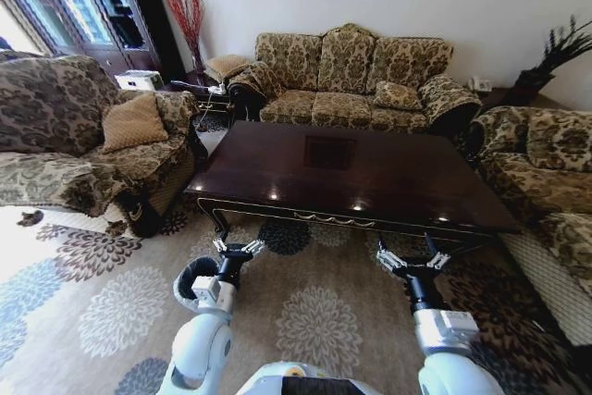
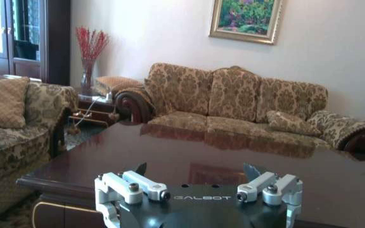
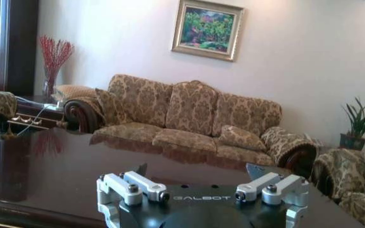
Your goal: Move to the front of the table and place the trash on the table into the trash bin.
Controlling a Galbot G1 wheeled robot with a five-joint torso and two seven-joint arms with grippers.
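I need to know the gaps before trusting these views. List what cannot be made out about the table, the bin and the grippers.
- Table: both wrist views crop its near edge.
- Floor under the table: hidden by the tabletop, so a bin there cannot be ruled out.
- Left gripper and right gripper: open; fingertips partly hidden behind their mounts in the wrist views.

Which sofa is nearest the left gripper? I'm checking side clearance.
The sofa with the tan cushion, on the robot's left; it lies closer to the left gripper than the far sofa or the right one.
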